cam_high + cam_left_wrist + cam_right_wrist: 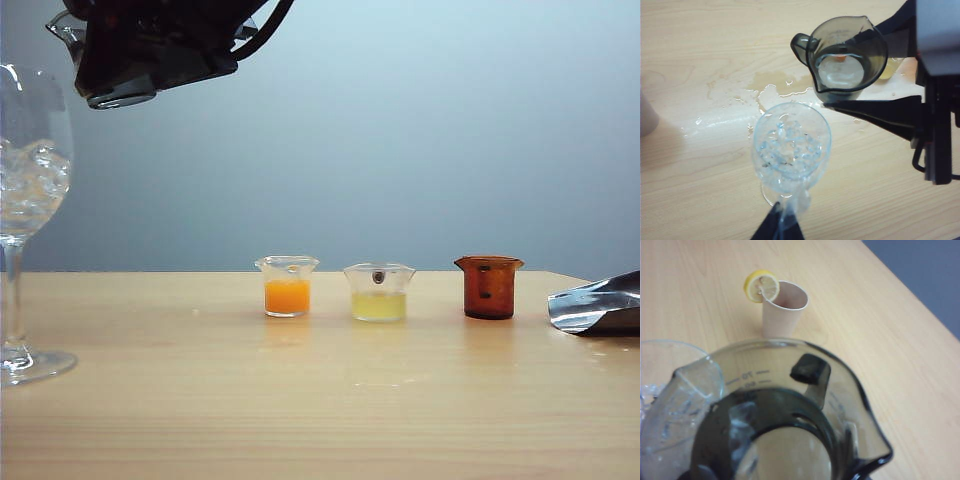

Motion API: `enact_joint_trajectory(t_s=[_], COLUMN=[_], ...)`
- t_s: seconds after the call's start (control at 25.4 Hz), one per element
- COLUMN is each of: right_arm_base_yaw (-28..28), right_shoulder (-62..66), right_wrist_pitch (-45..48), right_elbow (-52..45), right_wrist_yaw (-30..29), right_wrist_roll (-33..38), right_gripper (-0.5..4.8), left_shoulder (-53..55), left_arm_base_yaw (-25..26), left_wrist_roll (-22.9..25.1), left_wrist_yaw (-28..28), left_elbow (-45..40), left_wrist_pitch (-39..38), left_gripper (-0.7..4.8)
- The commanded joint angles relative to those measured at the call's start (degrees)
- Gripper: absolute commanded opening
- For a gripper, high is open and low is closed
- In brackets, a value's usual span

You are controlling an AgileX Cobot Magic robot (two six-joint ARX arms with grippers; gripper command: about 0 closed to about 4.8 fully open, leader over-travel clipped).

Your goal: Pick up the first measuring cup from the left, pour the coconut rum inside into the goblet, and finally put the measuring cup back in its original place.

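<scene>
Fingers (875, 107) of the right gripper pinch the measuring cup (847, 57), held in the air just beside the rim of the goblet (790, 150), which stands on the counter (690, 50) amid spilled liquid (775, 85). Left gripper fingers (777, 227) show only as dark tips near the goblet's foot; they are shut on nothing.

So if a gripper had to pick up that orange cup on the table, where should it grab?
Probably around the orange cup's straight wall below the flared rim, coming level from the front or the open left side. The yellow cup stands close on its right. The rim would likely stop it slipping down.
</scene>
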Motion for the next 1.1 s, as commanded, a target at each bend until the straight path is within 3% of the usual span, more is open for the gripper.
enact_joint_trajectory(t_s=[0.04,0.94,1.1], right_arm_base_yaw=[0.2,0.6,0.9], right_shoulder=[-0.5,-0.5,-0.5], right_wrist_pitch=[2.9,2.1,1.5], right_elbow=[0.4,2.5,2.5], right_wrist_yaw=[1.6,2.7,5.2], right_wrist_roll=[-2.4,-18.3,-21.3], right_gripper=[2.1,2.09,2.09], left_shoulder=[0.0,0.0,0.0], left_arm_base_yaw=[0.0,0.1,0.1], left_wrist_roll=[0.0,0.0,0.0], left_wrist_yaw=[0.1,0.1,0.1], left_elbow=[0.2,0.2,0.2], left_wrist_pitch=[0.5,0.5,0.5], left_gripper=[-0.03,-0.03,-0.03])
